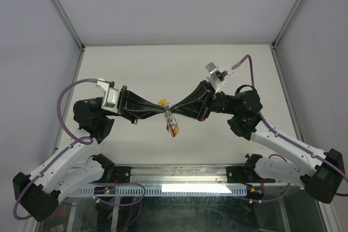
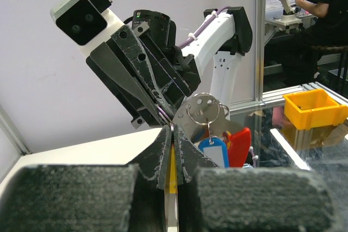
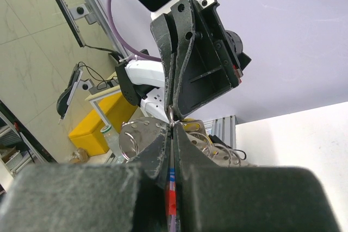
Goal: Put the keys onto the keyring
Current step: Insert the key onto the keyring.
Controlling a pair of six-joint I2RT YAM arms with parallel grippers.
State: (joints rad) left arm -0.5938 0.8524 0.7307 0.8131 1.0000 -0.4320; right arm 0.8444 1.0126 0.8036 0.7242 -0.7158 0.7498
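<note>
Yellow-capped metal key (image 2: 173,169) is pinched by L gripper (image 2: 171,134), grey red-strip keyring (image 2: 202,110) by R gripper (image 3: 173,129); tips should be kept aligned.

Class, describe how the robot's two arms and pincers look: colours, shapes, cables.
The left arm and right arm have white links, black joints and looping purple cables. The left pincer and right pincer are black wedges tapering to rough fingers. A silver-grey camera tops each wrist.
</note>
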